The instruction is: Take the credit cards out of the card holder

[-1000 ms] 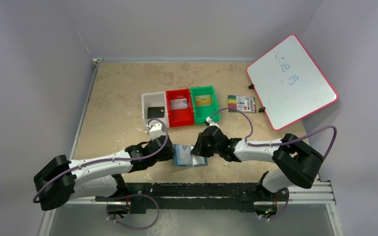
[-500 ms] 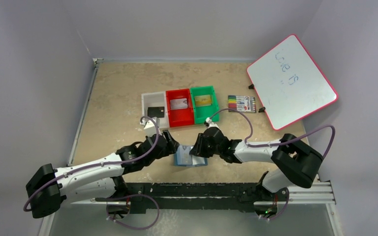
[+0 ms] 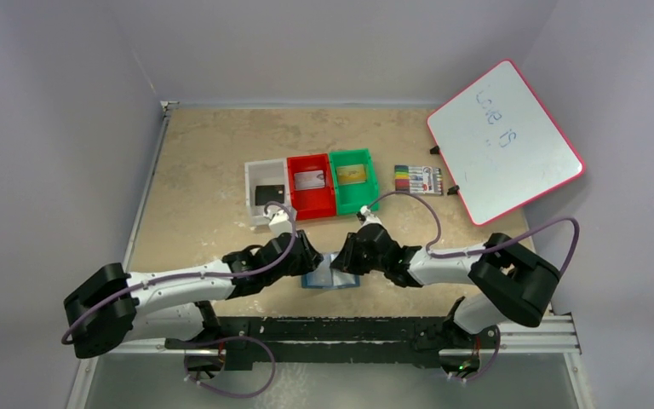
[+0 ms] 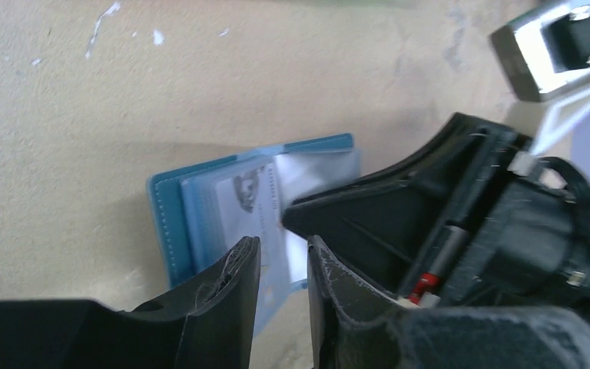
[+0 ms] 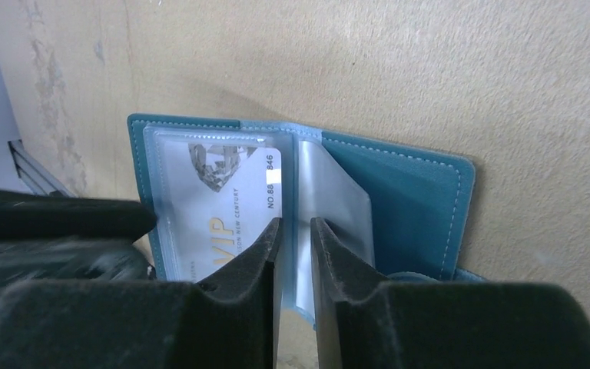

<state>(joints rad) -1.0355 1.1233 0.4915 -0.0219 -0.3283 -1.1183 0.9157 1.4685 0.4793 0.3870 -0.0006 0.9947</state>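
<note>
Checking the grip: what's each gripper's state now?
Left gripper: narrow gap over the card holder; grip cannot be told.
Right gripper: narrow gap at a clear pocket; cannot be told.

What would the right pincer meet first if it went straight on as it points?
Probably the card holder: its clear pocket pages lie at the tips of the right pincer, beside the silver card; depth unclear.

Top camera sits high behind the arm bases, looking down on the whole table. Wrist cameras are low and very close, on opposite sides. All three views share the open card holder.
</note>
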